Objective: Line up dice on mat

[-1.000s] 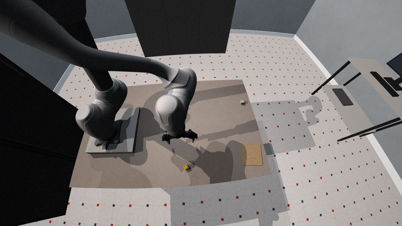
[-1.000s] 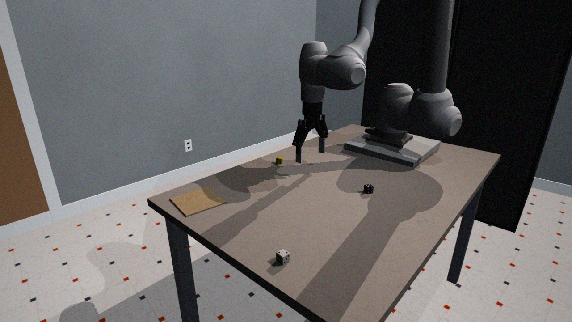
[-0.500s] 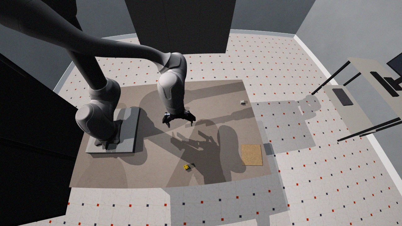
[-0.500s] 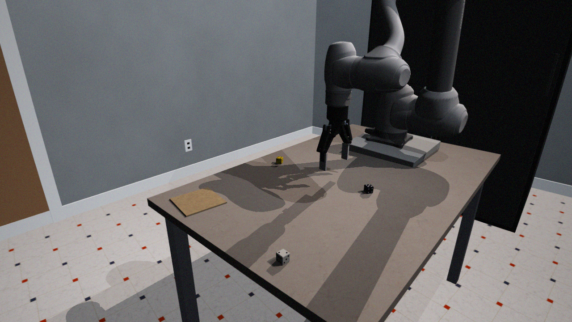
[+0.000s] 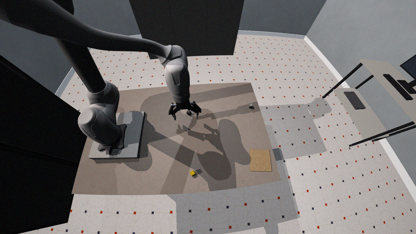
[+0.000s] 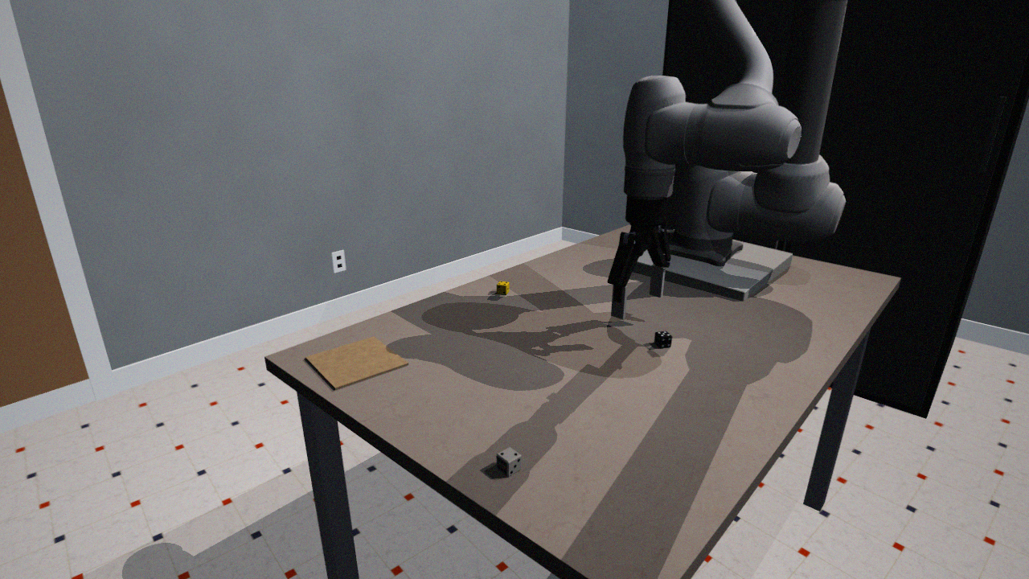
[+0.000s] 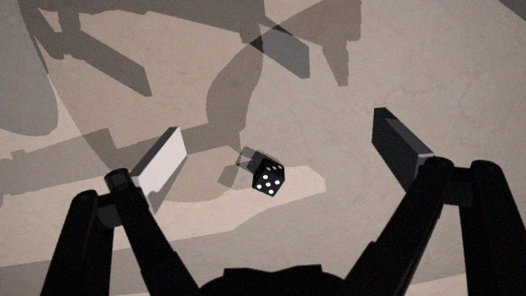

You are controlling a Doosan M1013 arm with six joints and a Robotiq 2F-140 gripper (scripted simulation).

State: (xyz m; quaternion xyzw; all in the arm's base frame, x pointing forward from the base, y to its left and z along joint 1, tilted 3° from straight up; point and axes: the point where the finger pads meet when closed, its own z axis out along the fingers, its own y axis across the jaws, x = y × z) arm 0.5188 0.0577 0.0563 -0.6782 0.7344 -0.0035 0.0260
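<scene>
Black die: the black die sits flat on the counter, toward its far edge in the top view and fairly near the robot's base plate. A cube has no long axis; in the wrist view it is turned so its corners point toward the fingers, edges skewed to the line between them. The top face shows five white pips.
End effector: the end effector hangs over the black die with its jaws spread fully and nothing between them. The light pad stands left of the die and the dark one right of it, both apart from it.
Yellow die: the yellow die lies flat near the counter's near edge in the top view, well apart from the black one; its number is too small to read.
White die: the white die rests close to the far right corner in the top view, near the counter's edge.
Mat: the tan mat lies at the right end of the counter, carrying no dice.
Obstacles: bare counter surrounds the black die; only crossed arm shadows fall over it.
Surroundings: a dark cabinet stands behind the arm.
</scene>
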